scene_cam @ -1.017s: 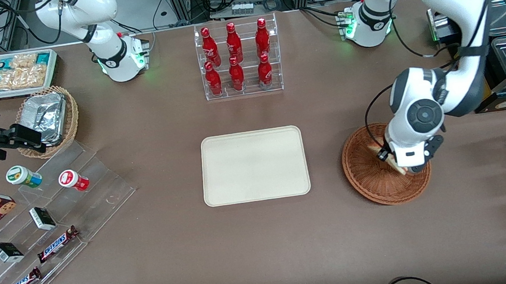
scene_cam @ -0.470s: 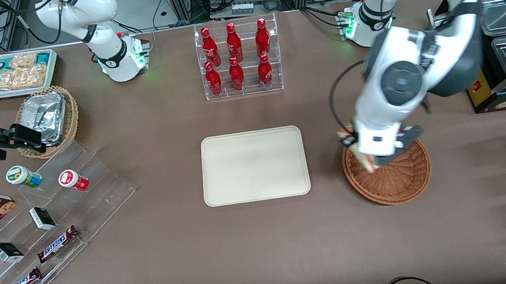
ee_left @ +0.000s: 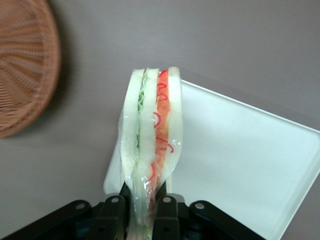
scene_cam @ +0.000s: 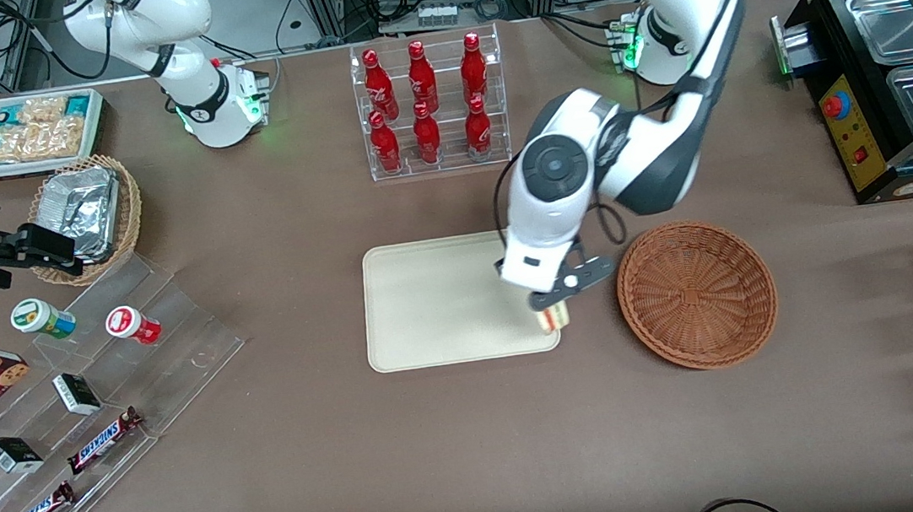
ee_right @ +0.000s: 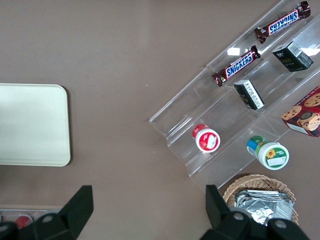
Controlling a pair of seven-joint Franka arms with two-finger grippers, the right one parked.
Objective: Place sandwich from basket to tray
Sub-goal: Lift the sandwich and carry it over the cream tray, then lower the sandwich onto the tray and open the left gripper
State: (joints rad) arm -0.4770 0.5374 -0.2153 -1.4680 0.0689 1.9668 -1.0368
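Observation:
My left gripper (scene_cam: pixel 551 311) is shut on the sandwich (scene_cam: pixel 551 320), a plastic-wrapped wedge of white bread with a red and green filling stripe, seen close in the left wrist view (ee_left: pixel 151 131) between the black fingers (ee_left: pixel 114 212). It hangs over the corner of the cream tray (scene_cam: pixel 444 300) nearest the front camera and the basket. The tray also shows in the left wrist view (ee_left: pixel 240 160). The reddish-brown wicker basket (scene_cam: pixel 696 293) stands empty beside the tray, toward the working arm's end of the table, and its rim shows in the left wrist view (ee_left: pixel 25 65).
A clear rack of red bottles (scene_cam: pixel 428 106) stands farther from the front camera than the tray. A clear stepped display with snacks (scene_cam: pixel 89 396), a foil-lined tan basket (scene_cam: pixel 87 214) and a white snack bin (scene_cam: pixel 28 131) lie toward the parked arm's end.
My gripper has lifted the sandwich out of the basket and carried it sideways to above the tray's corner. The basket now stands empty.

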